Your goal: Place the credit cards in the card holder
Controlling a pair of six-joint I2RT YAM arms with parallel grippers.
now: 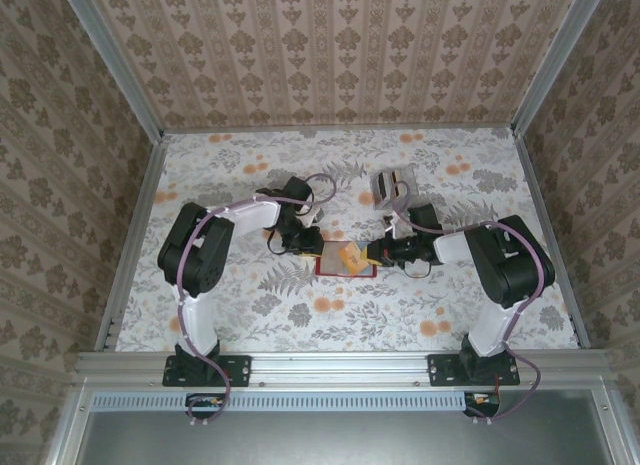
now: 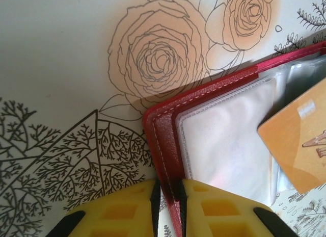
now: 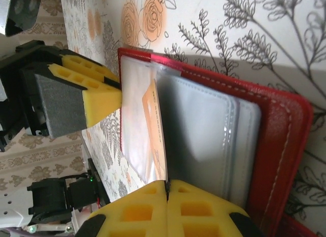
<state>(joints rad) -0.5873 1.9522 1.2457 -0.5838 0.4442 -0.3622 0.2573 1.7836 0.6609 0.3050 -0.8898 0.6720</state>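
I see the red leather-like card holder open flat on the floral table, my left hand pinching its stitched left edge, my right hand closed on the thin yellow card among clear glossy sleeves

Beige damask wallpaper walls, floral-print tabletop, aluminium frame rails, soft even light

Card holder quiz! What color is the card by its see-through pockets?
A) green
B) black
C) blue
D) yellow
D, because the yellow card shows over the clear sleeves of the open red card holder.
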